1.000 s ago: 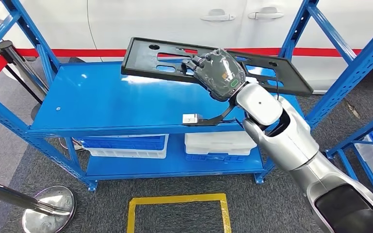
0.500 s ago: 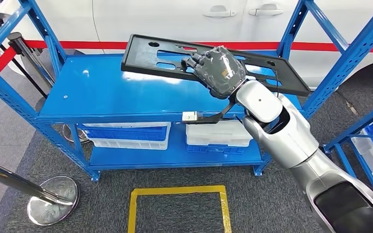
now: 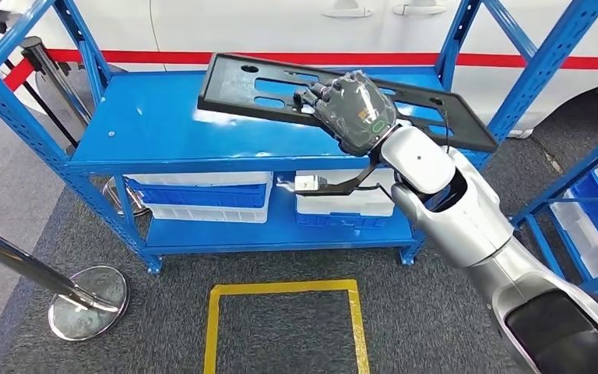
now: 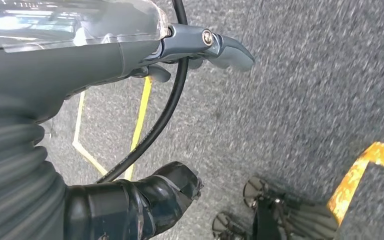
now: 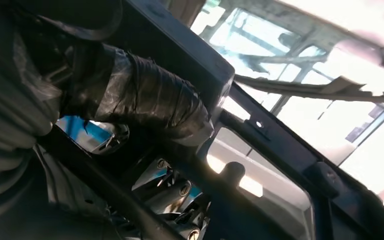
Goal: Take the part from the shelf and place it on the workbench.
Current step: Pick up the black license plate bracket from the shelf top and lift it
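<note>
Black plastic part (image 3: 342, 97) sits upper centre of the head view, above the blue shelf (image 3: 163, 140). My right hand (image 3: 350, 111) clamps its middle, fingers (image 3: 315, 95) hooked through a slot, likely for balance. Left hand (image 4: 130, 50) hangs, holding nothing.

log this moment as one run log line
phase: carry | right hand: grips black part, held above blue shelf top | left hand: holds nothing, hangs over floor | placed: not yet

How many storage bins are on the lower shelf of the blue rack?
About 5, in two stacks: white, blue and white bins on the left and white over blue bins on the right, side by side. Others may be hidden behind.
</note>
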{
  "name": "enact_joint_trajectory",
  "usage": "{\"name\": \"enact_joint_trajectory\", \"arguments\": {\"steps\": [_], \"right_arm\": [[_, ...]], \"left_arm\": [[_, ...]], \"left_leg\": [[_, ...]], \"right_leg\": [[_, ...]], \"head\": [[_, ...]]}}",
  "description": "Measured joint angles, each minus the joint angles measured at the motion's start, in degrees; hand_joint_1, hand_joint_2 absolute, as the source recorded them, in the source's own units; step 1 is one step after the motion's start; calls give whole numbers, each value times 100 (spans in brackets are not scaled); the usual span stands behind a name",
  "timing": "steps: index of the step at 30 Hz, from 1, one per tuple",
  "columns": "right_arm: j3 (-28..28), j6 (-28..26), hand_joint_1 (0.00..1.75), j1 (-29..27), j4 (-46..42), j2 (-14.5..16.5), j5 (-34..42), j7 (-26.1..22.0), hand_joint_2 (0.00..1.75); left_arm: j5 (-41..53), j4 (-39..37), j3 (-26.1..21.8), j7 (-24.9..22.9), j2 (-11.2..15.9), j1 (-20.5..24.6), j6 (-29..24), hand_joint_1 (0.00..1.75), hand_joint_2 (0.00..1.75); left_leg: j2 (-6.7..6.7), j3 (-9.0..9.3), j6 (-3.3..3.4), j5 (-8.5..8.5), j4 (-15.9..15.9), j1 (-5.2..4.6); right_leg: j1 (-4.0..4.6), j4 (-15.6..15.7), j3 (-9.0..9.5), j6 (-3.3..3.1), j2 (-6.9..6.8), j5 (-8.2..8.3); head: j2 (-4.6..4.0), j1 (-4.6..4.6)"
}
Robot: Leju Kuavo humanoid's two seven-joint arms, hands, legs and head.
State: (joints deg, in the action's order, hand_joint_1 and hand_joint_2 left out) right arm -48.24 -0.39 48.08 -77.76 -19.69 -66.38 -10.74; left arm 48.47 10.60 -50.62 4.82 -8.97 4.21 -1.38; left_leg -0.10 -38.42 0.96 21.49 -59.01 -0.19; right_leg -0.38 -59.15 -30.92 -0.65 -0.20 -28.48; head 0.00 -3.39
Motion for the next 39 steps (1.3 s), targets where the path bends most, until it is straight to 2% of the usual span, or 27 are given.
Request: {"name": "enact_joint_trajectory", "arguments": {"steps": [2, 4, 5, 6, 7, 9, 11, 13, 15, 16, 17, 18, 20, 21, 23, 25, 27, 28, 30, 31, 32, 33, 35, 36, 37, 38, 39], "right_arm": [[0, 0, 175, 8, -1, -1, 0, -1, 175], [0, 1, 175, 12, -2, -2, 1, -1, 175], [0, 2, 175, 9, -1, -3, 1, -1, 175], [-1, 2, 175, 5, 1, -5, 1, -3, 175], [-1, 2, 175, 1, 1, -7, -2, -4, 175], [-2, 3, 175, 2, 1, -8, -8, -8, 175], [-2, 19, 175, 21, -5, -14, -40, -10, 175], [-10, 59, 175, 73, -10, -31, -127, -14, 175], [-55, 95, 175, 143, -5, -72, -266, -12, 175], [-87, 109, 175, 180, -3, -103, -332, -10, 175], [-120, 121, 175, 217, 0, -137, -392, -7, 175], [-151, 131, 175, 259, 2, -173, -431, -4, 175], [-192, 142, 175, 334, 6, -226, -477, -2, 175], [-212, 143, 175, 359, 8, -245, -487, -2, 175], [-258, 157, 175, 386, 10, -264, -500, -4, 175], [-308, 187, 175, 433, 11, -272, -502, -12, 175], [-354, 208, 175, 504, 11, -272, -503, -19, 175], [-377, 214, 175, 539, 11, -274, -502, -21, 175], [-440, 228, 175, 592, 16, -278, -499, -20, 175], [-478, 238, 175, 619, 20, -280, -496, -19, 175], [-516, 246, 175, 639, 23, -279, -491, -17, 175], [-550, 251, 175, 656, 27, -278, -484, -16, 175], [-601, 255, 175, 674, 36, -279, -466, -14, 175], [-626, 256, 175, 676, 43, -280, -456, -11, 175], [-649, 257, 175, 676, 50, -282, -449, -9, 175], [-672, 258, 175, 675, 56, -283, -443, -7, 175], [-693, 259, 175, 675, 58, -284, -438, -6, 175]], "left_arm": [[0, 0, -2, -4, -2, -4, -1, 0, 175], [0, 0, -3, -11, -7, 2, 1, 0, 175], [0, 0, -3, -15, -8, 2, 1, 0, 175], [1, 0, -3, -17, -6, 3, 0, 0, 175], [1, 0, -3, -19, -4, 4, 0, 0, 175], [1, 0, -3, -27, 1, 11, -1, 0, 175], [6, 0, -3, -32, 3, 27, -2, 0, 175], [22, 0, -5, -30, 3, 34, -1, 0, 175], [52, 0, -20, -28, 2, 32, 2, 0, 175], [68, 0, -28, -27, 0, 35, 3, 0, 175], [81, 0, -37, -27, -2, 37, 5, 0, 175], [90, 0, -42, -27, -3, 36, 8, 0, 175], [101, 0, -55, -27, -2, 29, 9, 0, 175], [104, 0, -67, -26, -1, 26, 12, 0, 175], [110, 0, -96, -20, 0, 28, 23, 0, 175], [115, 0, -121, -13, -7, 31, 37, 0, 175], [125, 0, -135, -6, -25, 33, 48, 0, 175], [133, 0, -139, -3, -32, 33, 52, 0, 175], [150, 0, -154, 1, -34, 29, 52, 0, 175], [160, 0, -162, 1, -31, 27, 47, 0, 175], [169, 0, -170, 1, -29, 24, 39, 0, 175], [178, 0, -175, -4, -28, 21, 32, 0, 175], [193, 0, -178, -13, -28, 20, 23, 0, 175], [197, 0, -180, -17, -28, 21, 22, 0, 175], [201, 0, -182, -17, -27, 23, 21, 0, 175], [204, 0, -185, -16, -24, 26, 21, 0, 175], [206, 0, -190, -16, -21, 30, 20, 0, 175]], "left_leg": [[-10, -119, -61, 307, -226, 6], [-9, -301, -119, 876, -857, 48], [-7, -371, -149, 1067, -1222, 69], [-6, -387, -174, 1125, -1503, 87], [-6, -327, -191, 1050, -1623, 101], [-5, 77, -196, 741, -1284, 120], [-12, 709, -161, 747, -438, 111], [-24, 1017, -101, 866, 99, 74], [-16, 958, -20, 764, 183, 64], [-3, 913, 34, 693, 214, 71], [10, 851, 90, 604, 239, 81], [22, 776, 134, 516, 253, 90], [26, 585, 174, 370, 237, 68], [27, 488, 175, 305, 221, 57], [28, 293, 165, 189, 175, 40], [27, 108, 134, 95, 96, 32], [24, -8, 80, 14, 23, 22], [23, -31, 48, -31, 12, 24], [16, -54, -20, -120, 35, 32], [10, -91, -52, -81, 12, 36], [4, -149, -83, 62, -78, 38], [1, -229, -113, 313, -276, 45], [3, -405, -162, 890, -970, 72], [4, -458, -182, 1036, -1338, 84], [5, -454, -196, 1032, -1596, 91], [5, -364, -200, 905, -1674, 94], [5, -168, -191, 735, -1537, 94]], "right_leg": [[-41, 58, -106, -86, -29, 145], [-47, 65, -270, -123, -43, 282], [-47, 56, -362, -118, -45, 348], [-49, 45, -459, -108, -46, 415], [-52, 32, -554, -94, -45, 479], [-59, 5, -721, -54, -44, 597], [-53, -18, -829, 7, -48, 700], [-55, 5, -865, 82, -62, 819], [-69, 64, -885, 159, -59, 928], [-76, 36, -924, 185, -47, 859], [-79, -95, -983, 202, -32, 666], [-86, -354, -1064, 212, -20, 368], [-86, -1104, -1224, 228, -5, -221], [-86, -1437, -1256, 236, -4, -339], [-85, -1628, -1086, 229, -4, -189], [-73, -1079, -544, 183, -1, 24], [-32, -315, 5, 122, 1, -86], [-8, -93, 139, 97, 3, -164], [-1, 3, 123, 34, -4, -113], [-16, 26, 77, -9, -14, -54], [-35, 42, 13, -63, -27, 20], [-54, 57, -62, -105, -40, 99], [-47, 49, -242, -143, -45, 248], [-45, 39, -343, -139, -45, 323], [-43, 27, -445, -131, -44, 395], [-44, 14, -543, -119, -44, 462], [-45, -1, -634, -103, -42, 525]], "head": [[0, 2], [0, 4], [0, 4], [0, 4], [0, 4], [0, 5], [0, 3], [0, 1], [0, 2], [0, 2], [0, 0], [0, -1], [0, -2], [0, -2], [0, -1], [0, 0], [0, 0], [0, -1], [0, -5], [0, -3], [0, 0], [0, 2], [0, 5], [0, 6], [0, 4], [0, 6], [0, 6]]}}
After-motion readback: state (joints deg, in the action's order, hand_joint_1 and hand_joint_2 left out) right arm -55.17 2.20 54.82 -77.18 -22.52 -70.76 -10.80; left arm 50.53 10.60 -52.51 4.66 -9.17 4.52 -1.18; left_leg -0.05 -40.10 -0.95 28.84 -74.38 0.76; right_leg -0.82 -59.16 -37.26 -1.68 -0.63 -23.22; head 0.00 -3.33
